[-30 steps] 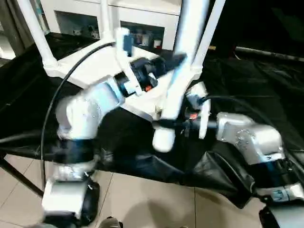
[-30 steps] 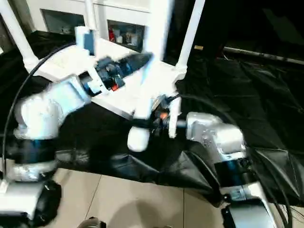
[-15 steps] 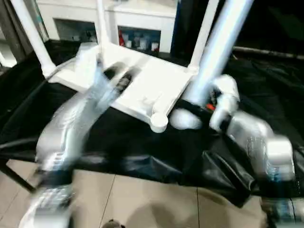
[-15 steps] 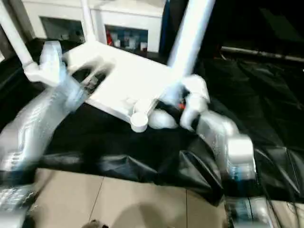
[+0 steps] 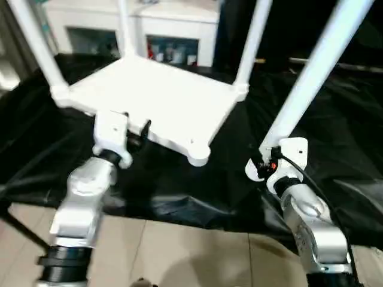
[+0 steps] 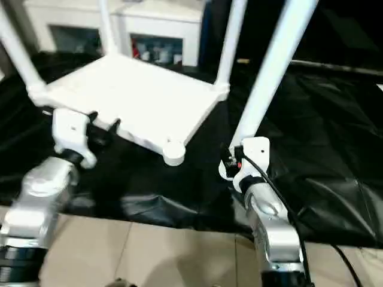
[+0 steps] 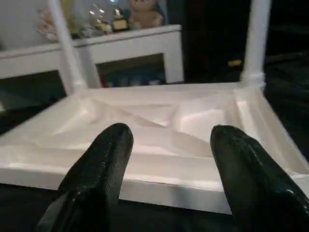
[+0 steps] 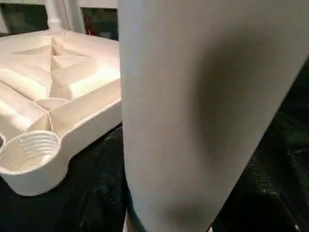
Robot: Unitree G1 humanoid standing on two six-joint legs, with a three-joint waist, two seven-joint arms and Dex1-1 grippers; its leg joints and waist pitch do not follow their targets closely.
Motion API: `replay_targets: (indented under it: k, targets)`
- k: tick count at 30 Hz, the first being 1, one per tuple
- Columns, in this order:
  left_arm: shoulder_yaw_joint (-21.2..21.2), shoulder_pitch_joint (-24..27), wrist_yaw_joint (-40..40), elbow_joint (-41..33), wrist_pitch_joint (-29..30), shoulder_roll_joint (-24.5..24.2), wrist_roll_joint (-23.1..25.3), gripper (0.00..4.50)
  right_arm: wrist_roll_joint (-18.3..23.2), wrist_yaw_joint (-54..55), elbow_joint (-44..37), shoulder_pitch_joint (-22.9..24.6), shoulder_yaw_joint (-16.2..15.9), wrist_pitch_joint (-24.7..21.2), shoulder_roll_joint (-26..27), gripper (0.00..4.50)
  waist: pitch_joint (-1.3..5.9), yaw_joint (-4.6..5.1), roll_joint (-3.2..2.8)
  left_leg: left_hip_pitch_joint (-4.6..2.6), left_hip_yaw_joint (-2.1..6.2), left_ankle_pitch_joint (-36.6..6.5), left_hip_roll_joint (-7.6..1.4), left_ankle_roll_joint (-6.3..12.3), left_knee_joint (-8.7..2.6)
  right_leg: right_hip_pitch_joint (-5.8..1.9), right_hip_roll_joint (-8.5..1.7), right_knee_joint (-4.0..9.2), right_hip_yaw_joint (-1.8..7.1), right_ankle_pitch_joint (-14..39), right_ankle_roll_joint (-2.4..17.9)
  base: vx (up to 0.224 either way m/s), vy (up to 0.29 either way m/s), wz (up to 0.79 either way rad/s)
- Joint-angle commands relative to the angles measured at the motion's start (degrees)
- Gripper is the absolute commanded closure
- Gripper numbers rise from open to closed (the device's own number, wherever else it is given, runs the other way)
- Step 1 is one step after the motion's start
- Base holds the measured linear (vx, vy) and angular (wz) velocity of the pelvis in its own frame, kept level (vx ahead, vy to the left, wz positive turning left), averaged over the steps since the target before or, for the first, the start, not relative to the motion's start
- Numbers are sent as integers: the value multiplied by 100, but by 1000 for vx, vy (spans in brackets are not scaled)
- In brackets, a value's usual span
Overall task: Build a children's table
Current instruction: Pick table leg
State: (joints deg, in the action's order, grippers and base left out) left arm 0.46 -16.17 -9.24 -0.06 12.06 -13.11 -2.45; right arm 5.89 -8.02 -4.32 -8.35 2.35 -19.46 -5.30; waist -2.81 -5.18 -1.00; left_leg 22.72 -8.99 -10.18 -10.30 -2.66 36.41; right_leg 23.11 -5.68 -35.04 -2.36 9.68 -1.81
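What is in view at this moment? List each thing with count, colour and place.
table top: one, white, upside down on the black sheet, ribbed underside up.
fitted legs: three, white, standing up from three corner sockets.
empty corner socket: one, white, threaded, at the near corner.
loose leg: one, white, tilted, held right of the top.
black sheet: one, covering the work surface.
cabinet: one, white, behind the table, small items on its shelves.
tiled floor: pale, in front.
left end effector: black fingers open, just short of the top's near edge, holding nothing.
right end effector: gripping the loose leg's lower end.
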Motion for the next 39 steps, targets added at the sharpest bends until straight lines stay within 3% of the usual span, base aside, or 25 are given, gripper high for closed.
replay_targets:
  k: [1,3,6,8,9,11,12,16,20,21,22,23,24,25,26,27,28,29,30,31,34,35,37,38,39]
  targets:
    - [-20,64,159,67,-52,-18,135,146,-20,23,-139,16,-60,71,31,259,384,114,-79,-223,136,-1359,-244,259,-634,-101,-14,425,50,2278,814,6,123,-2]
    - [-62,100,194,-36,27,75,103,146,3,26,-74,-22,-94,110,42,259,383,220,-202,-321,443,-2489,-606,-961,-869,-92,223,191,-30,423,831,-4,97,5]
    - [-28,102,278,-37,35,162,142,146,10,0,-3,-77,-121,112,78,259,335,280,-264,-309,560,-3287,-1160,-592,-1274,-16,163,-277,-244,439,668,-27,-9,18]
    - [4,95,281,-2,49,179,165,146,26,-26,20,-122,-138,46,91,259,326,256,-129,-310,380,-3362,-968,91,-1105,-83,-42,-234,-63,651,630,-23,-158,12]
    - [-18,89,270,-8,74,149,195,146,27,-38,15,-128,-145,18,89,259,316,214,112,-182,-35,-3097,-183,-13,-471,-46,-174,453,95,1952,706,-23,-183,9]
    - [28,50,177,-21,123,106,80,146,77,-94,-18,-135,-172,-72,96,259,315,39,341,-20,-70,-1109,75,37,302,-5,-653,911,352,5569,-449,-60,-135,-11]
    - [56,36,182,-25,143,101,56,146,77,-130,-38,-137,-208,-87,76,259,285,-42,280,214,52,-672,-20,-44,82,-161,-692,781,370,5611,-696,-42,-113,-20]
    - [127,18,153,-37,231,146,-82,146,82,-190,-67,-146,-260,-91,45,259,414,30,36,23,160,-1208,-166,-164,-484,-190,-148,511,-18,2581,-15,-41,-57,-12]
    - [116,47,106,-58,229,142,-32,146,37,-246,-65,-176,-351,-152,-8,259,139,285,-61,-652,213,-3816,-192,-190,-498,-76,-13,1026,-538,4547,-109,0,0,0]
    - [103,67,55,-88,245,146,-62,146,33,-300,-80,-188,-403,-250,-50,259,17,313,-203,-337,325,-5164,-643,-141,-1112,-574,191,132,-768,3389,57,0,0,0]
    - [98,68,54,-93,248,141,-54,146,25,-297,-80,-189,-408,-263,-56,259,75,37,-274,103,226,-5595,-641,-347,-1305,-981,144,-874,-603,2158,313,-79,39,2]
    - [74,75,35,-109,256,121,-50,146,2,-292,-75,-191,-413,-284,-68,259,89,-212,-267,506,48,-5368,36,-140,-1301,-1243,309,-926,-441,2469,325,-19,15,39]
    - [70,83,28,-121,268,113,-61,146,12,-273,-72,-186,-393,-264,-47,259,326,164,307,-148,1,-2954,127,318,-48,-800,-361,-244,217,5492,-31,-19,15,39]
    - [68,85,23,-126,278,111,-72,146,25,-263,-69,-184,-374,-247,-31,259,125,29,297,-171,184,-1620,159,501,905,-478,-1191,1041,421,6809,446,103,-36,67]
    - [64,91,14,-134,277,98,-75,146,92,-257,-73,-173,-328,-217,17,259,53,65,215,432,489,-800,152,553,1291,-895,-1264,908,498,6806,829,166,6,46]
    - [63,99,1,-144,280,88,-69,146,190,-239,-87,-159,-256,-220,80,259,118,-87,147,426,456,-1092,59,370,762,-1188,-690,605,565,4876,1306,166,6,46]
    - [63,99,1,-144,281,87,-66,146,189,-238,-88,-160,-255,-222,79,259,207,-137,44,220,412,-1080,-23,370,433,-1158,-466,485,440,3830,1485,146,28,49]
    - [62,103,5,-146,283,77,-45,146,178,-222,-95,-163,-251,-233,71,259,382,-67,-207,-753,427,-1268,-231,454,-191,-749,5,136,-46,2159,1548,70,26,54]
    - [75,107,-19,-148,291,77,-56,146,161,-222,-95,-169,-259,-252,39,259,461,325,-298,-1358,1178,-1656,-841,1395,-591,-96,252,-654,-165,1594,981,70,26,54]
    - [75,107,-19,-148,291,77,-56,146,161,-222,-95,-169,-259,-252,39,259,516,359,-286,-1438,1277,-1194,-869,1832,-472,32,190,-794,-167,1474,553,114,32,15]
    - [66,100,-102,-149,313,53,-75,146,133,-233,-85,-174,-296,-285,-10,259,422,378,-114,-1052,942,741,-571,2857,-514,376,68,-961,-65,502,-327,160,-8,-11]
    - [68,104,-113,-155,319,56,-80,146,136,-225,-89,-173,-293,-279,-8,259,279,373,149,-715,380,-161,-24,2213,-504,100,-35,-157,110,-453,262,152,-51,-3]
    - [60,111,-136,-159,322,59,-92,146,88,-208,-108,-163,-287,-298,-1,259,285,210,443,-413,124,-1331,514,1496,-78,-470,-325,439,648,1311,318,142,-65,2]
    - [41,116,-158,-160,315,68,-103,146,74,-195,-133,-154,-271,-302,6,259,344,134,389,-308,268,-1258,533,821,511,-830,-722,655,1214,3092,1174,130,-69,-5]
    - [34,120,-167,-160,312,72,-108,146,71,-190,-143,-149,-265,-303,10,259,343,76,396,-64,385,-894,471,337,645,-1077,-656,562,1251,3033,1841,130,-69,-5]
